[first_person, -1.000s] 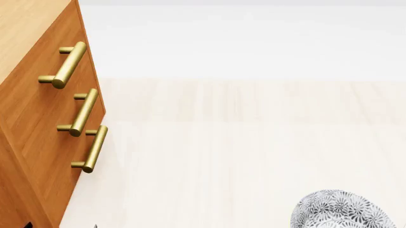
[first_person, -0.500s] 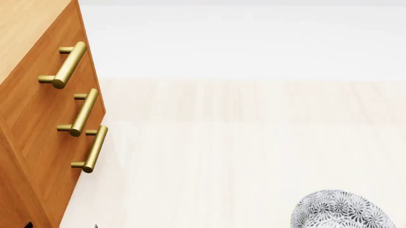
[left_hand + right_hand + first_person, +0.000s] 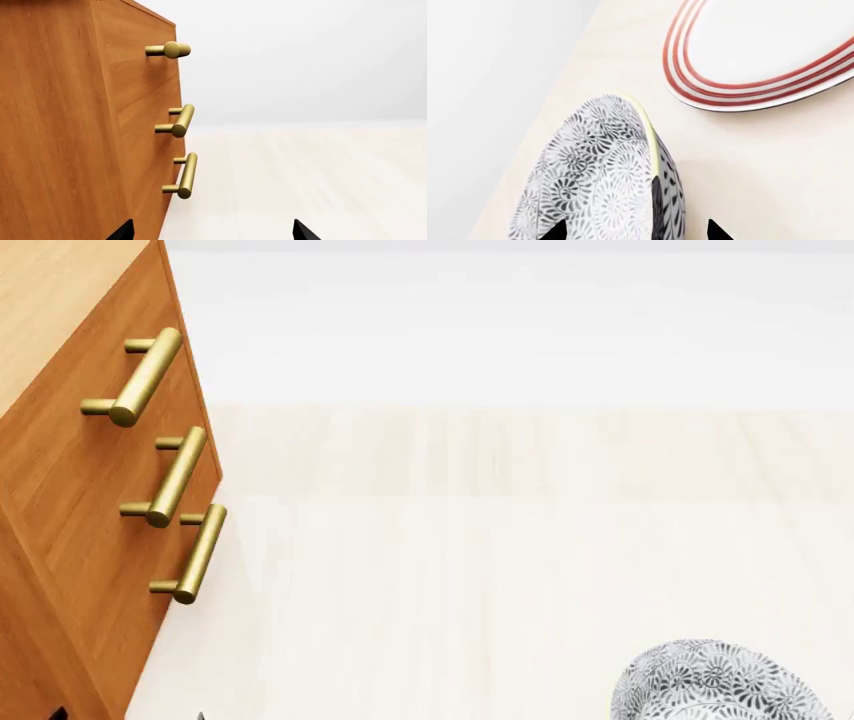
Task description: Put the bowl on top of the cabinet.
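The bowl (image 3: 714,680), white with a dense grey-black floral pattern, sits at the bottom right of the head view on the pale wooden surface. In the right wrist view the bowl (image 3: 600,180) fills the space at my right gripper (image 3: 635,231), which is open. Its two dark fingertips straddle the bowl's pale rim, one over the inside and one beyond the outer wall. The orange-brown cabinet (image 3: 67,500) stands at the far left. My left gripper (image 3: 212,232) is open and empty beside the cabinet (image 3: 60,125). Only my left gripper's fingertips just show in the head view, at the bottom left.
A flat white plate with red rings (image 3: 747,85) lies just past the bowl. Three brass bar handles (image 3: 147,375) stick out from the cabinet's drawer fronts. Pale wood floor (image 3: 534,540) stretches between cabinet and bowl, with a white wall behind.
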`<state>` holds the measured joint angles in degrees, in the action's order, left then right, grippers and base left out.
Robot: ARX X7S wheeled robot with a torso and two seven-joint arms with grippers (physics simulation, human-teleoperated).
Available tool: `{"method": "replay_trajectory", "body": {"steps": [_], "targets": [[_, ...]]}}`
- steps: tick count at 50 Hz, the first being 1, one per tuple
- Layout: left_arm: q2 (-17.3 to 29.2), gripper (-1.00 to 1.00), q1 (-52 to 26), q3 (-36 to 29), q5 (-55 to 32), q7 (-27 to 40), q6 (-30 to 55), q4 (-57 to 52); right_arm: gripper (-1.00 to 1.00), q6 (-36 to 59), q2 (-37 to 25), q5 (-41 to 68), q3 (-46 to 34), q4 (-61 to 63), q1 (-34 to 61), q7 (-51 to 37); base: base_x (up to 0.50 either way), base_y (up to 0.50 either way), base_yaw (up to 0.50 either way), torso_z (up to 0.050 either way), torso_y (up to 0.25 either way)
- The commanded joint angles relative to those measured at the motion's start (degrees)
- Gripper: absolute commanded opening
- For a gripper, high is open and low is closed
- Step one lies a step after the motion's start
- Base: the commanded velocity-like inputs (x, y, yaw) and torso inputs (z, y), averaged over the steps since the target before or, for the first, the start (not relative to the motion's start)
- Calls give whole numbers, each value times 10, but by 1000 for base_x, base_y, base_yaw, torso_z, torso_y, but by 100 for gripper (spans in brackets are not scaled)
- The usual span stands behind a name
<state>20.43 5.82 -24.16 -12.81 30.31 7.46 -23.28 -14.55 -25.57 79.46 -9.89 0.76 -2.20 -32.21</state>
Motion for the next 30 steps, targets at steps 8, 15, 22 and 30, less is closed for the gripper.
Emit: {"method": "replay_trajectory", "body": {"steps": [8,15,22,30], "targets": [[-7,100,-2,12,-6,-11,9,0,100,6,11,-3,7,-27,14,10,0,0,0,0,0],[-7,100,-4,11,-8,-12,10,2,100,10,12,-6,3,-38,23,10,0,0,0,0,0],[-6,100,-4,10,-8,-10,9,1,100,13,12,-4,2,-38,24,9,0,0,0,0,0],[-4,100,-2,10,-9,-8,8,-2,-100,11,11,-7,2,-31,19,9,0,0,0,0,0]]}}
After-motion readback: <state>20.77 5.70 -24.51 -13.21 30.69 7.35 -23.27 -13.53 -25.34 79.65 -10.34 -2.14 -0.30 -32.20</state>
